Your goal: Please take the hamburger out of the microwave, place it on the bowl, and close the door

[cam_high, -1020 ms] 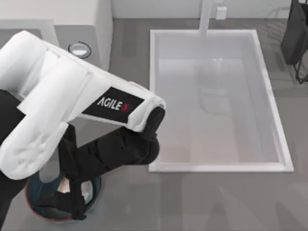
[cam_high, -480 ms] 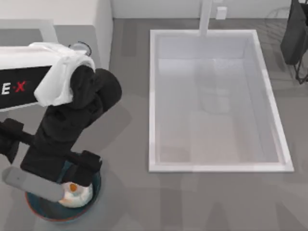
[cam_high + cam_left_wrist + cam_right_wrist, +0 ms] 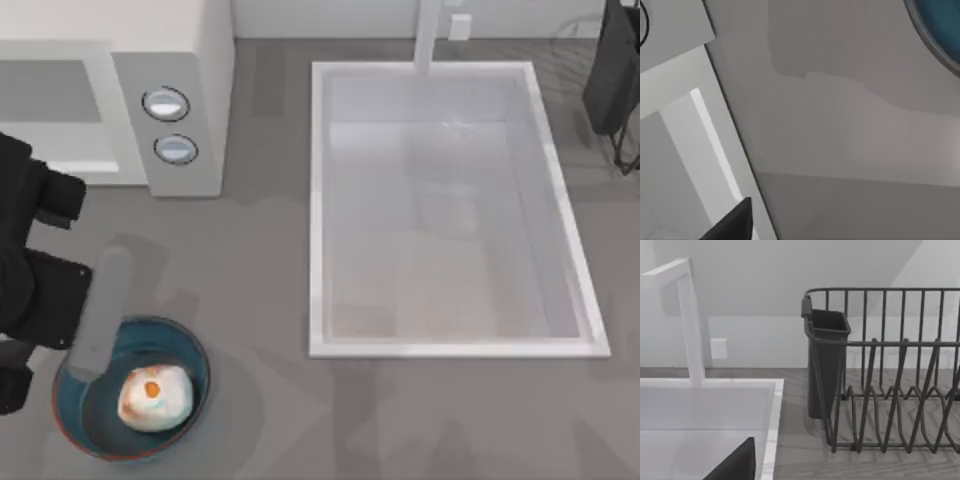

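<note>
The hamburger (image 3: pixel 153 395), a cream lump with an orange patch, lies free in the blue bowl (image 3: pixel 186 343) at the table's front left. My left gripper (image 3: pixel 72 345) sits at the left edge beside the bowl. One grey finger (image 3: pixel 100 305) reaches over the bowl's rim, apart from the hamburger, and it holds nothing. The white microwave (image 3: pixel 195 60) stands at the back left with its grey cavity showing. The door is out of view. The left wrist view catches the bowl's edge (image 3: pixel 940 30) and the microwave panel (image 3: pixel 675 25). My right gripper (image 3: pixel 737 462) is parked near the rack.
A white sink (image 3: pixel 318 200) with a faucet (image 3: pixel 428 35) takes up the middle and right of the table. A dark wire dish rack (image 3: pixel 890 380) with a utensil holder (image 3: pixel 825 365) stands at the back right. Bare grey counter lies between the bowl and the sink.
My left arm has swung back to the left, off the bowl and the microwave front. The hamburger stays behind in the bowl, let go.
</note>
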Available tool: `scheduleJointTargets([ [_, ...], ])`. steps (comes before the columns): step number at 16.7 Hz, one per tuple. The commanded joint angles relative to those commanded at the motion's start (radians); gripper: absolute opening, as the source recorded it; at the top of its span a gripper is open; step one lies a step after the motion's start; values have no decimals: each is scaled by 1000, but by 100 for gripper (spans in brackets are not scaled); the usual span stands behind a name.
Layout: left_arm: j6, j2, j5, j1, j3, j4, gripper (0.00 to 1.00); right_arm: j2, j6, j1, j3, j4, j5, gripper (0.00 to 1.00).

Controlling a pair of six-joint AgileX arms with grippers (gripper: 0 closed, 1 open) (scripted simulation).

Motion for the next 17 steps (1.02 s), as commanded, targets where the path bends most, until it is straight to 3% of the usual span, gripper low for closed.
scheduleJointTargets([
  [5, -728, -447, 101, 139, -287, 299, 100, 0, 0, 0, 0, 0, 0, 100],
  [9, -1173, -756, 157, 234, -504, 496, 100, 0, 0, 0, 0, 0, 0, 100],
  [13, -1452, -977, 189, 303, -669, 634, 100, 0, 0, 0, 0, 0, 0, 100],
  [17, -1562, -1070, 201, 332, -742, 693, 100, 0, 0, 0, 0, 0, 0, 100],
])
